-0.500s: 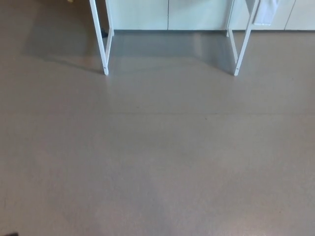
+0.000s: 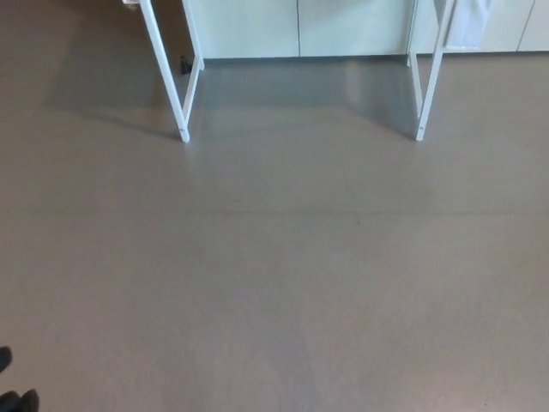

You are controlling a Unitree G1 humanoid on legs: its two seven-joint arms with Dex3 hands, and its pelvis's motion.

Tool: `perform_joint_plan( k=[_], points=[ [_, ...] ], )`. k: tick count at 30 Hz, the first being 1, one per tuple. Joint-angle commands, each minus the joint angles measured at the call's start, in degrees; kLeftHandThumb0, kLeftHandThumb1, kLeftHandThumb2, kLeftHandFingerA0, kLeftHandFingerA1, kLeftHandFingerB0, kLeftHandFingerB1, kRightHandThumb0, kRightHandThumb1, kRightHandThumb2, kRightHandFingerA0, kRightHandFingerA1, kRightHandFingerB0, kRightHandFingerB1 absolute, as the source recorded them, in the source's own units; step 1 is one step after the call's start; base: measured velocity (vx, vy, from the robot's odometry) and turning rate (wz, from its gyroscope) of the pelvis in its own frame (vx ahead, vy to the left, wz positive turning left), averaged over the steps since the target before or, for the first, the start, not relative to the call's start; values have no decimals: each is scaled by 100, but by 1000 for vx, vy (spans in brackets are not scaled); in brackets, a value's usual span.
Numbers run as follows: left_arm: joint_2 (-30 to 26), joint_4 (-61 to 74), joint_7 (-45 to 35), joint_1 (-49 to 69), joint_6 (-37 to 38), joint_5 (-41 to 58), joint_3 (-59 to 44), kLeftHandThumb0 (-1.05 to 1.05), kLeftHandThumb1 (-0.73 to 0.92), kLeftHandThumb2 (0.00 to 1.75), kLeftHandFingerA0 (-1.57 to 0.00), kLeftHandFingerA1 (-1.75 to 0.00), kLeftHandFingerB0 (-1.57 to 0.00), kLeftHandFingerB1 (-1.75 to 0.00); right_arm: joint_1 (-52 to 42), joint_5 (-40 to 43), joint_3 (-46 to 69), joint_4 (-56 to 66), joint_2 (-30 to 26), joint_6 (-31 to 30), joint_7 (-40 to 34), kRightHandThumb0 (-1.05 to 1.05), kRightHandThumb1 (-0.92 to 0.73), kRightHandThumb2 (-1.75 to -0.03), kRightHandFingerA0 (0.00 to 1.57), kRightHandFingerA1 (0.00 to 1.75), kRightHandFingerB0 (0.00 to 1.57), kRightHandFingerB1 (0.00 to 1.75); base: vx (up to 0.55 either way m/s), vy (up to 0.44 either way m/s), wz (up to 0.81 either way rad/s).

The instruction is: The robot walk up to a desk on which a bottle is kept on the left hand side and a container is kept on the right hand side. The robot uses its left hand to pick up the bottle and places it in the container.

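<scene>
Looking down from the head view, the white metal desk legs (image 2: 183,86) sit slightly lower than half a second ago, suggesting the approach continues, while black fingertips of the left hand (image 2: 15,396) appear, grip unreadable, with bottle and container unseen.

Bare grey floor (image 2: 274,283) fills the view. At 11 and 1 o'clock, two white desk legs (image 2: 165,69) stand on it, casting shadow between them.
</scene>
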State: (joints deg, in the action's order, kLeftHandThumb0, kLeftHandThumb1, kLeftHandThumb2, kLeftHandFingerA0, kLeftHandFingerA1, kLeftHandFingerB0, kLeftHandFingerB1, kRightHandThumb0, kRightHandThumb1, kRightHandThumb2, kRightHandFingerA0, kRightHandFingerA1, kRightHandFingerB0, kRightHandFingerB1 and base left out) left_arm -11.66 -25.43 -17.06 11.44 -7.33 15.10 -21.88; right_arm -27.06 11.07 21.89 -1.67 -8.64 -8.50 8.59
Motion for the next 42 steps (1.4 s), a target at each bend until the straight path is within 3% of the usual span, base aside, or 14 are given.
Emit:
perform_joint_plan(
  k=[1, 16, 30, 42],
  points=[
    [-151, -82, -239, 52, -121, 152, -25, -12, 51, 94, -41, -59, -12, -46, -19, 339, 78, 2, 61, -305, 108, -7, -55, -96, 34, 57, 14, 49, 256, 17, -10],
    [-196, 107, -219, 201, -337, 230, 7, -12, 54, 96, -38, -58, -10, -46, -182, 339, 31, -89, 99, -292, 131, -10, -56, -96, 36, 58, 12, 48, 332, 156, -16],
    [-204, 176, -259, 401, -304, 149, 145, -13, 55, 96, -38, -58, -11, -46, -399, 295, 72, -225, 114, -94, 234, -10, -55, -96, 35, 58, 13, 48, 379, -113, 12],
    [-255, 81, -283, 344, -191, 103, 271, -15, 55, 97, -39, -58, -11, -46, -508, 348, 124, -137, 200, -73, 214, -12, -53, -95, 38, 59, 13, 48, 477, 86, -12]
  ],
)
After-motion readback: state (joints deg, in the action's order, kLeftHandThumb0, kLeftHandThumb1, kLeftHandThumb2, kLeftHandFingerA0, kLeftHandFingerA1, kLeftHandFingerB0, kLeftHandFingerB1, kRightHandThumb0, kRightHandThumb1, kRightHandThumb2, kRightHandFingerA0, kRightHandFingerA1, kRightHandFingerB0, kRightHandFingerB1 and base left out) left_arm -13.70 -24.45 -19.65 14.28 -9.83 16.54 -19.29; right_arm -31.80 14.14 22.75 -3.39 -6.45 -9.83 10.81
